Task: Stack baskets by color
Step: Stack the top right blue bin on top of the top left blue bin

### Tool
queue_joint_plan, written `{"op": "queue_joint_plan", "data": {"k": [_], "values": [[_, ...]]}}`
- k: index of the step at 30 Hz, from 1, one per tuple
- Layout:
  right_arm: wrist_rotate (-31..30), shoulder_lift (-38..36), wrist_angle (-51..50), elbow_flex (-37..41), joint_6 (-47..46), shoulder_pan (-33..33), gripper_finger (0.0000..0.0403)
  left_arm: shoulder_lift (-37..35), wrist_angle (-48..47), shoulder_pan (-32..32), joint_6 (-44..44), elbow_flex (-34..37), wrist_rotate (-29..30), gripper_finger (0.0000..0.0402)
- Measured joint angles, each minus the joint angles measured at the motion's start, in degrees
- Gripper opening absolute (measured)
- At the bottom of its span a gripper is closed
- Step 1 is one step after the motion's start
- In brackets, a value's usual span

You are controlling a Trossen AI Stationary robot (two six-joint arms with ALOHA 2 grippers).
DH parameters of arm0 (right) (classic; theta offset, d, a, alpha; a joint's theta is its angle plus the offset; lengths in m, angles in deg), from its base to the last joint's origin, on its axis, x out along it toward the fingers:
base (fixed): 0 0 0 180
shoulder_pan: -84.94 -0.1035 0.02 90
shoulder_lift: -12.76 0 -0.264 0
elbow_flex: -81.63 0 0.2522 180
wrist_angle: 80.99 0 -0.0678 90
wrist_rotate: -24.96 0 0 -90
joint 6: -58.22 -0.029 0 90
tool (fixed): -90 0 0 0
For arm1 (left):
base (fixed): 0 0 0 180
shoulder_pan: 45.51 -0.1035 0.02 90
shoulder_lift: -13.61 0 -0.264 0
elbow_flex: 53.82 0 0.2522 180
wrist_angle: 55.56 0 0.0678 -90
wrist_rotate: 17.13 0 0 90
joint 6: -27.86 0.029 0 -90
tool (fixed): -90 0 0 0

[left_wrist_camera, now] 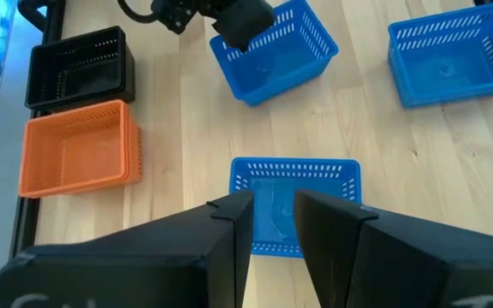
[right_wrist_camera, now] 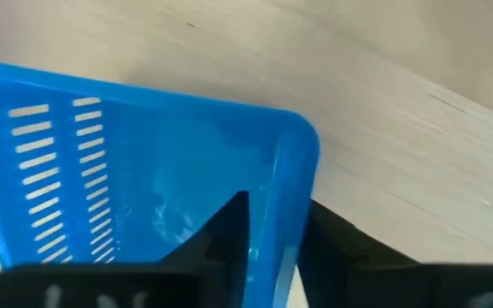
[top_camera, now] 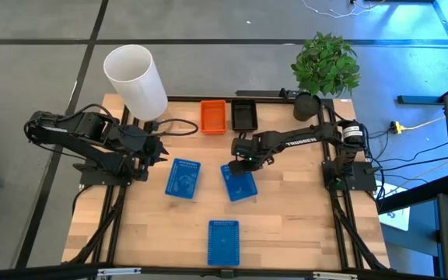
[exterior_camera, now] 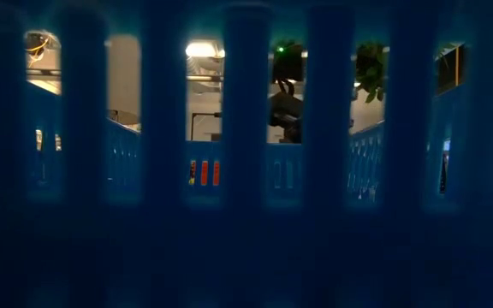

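blue basket [right_wrist_camera: 144, 162] rim pinched between right hand [right_wrist_camera: 272, 231] fingers, nearly closed.

Overhead, basket-blocked low [exterior_camera: 246, 214], two wrist close-ups

The right arm reaches in from its side toward the centre, wrist bent down, its end effector [top_camera: 242, 165] with one finger on each side of a thin wall. The left arm waits folded at its side, its end effector [top_camera: 160, 149] with fingers slightly apart
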Motion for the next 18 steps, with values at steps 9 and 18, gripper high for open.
{"op": "queue_joint_plan", "data": {"k": [9, 18], "values": [[-3.23, 0.00, 0.35, -2.49, 0.53, -0.11, 0.0006, 0.00, -2.87, 0.00, 0.05, 0.00, 0.00, 0.0078], [-7.88, 0.02, -1.82, -13.41, -7.01, -3.23, 0.0003, -0.51, -7.25, 0.00, 0.07, 0.00, 0.04, 0.0078]]}}
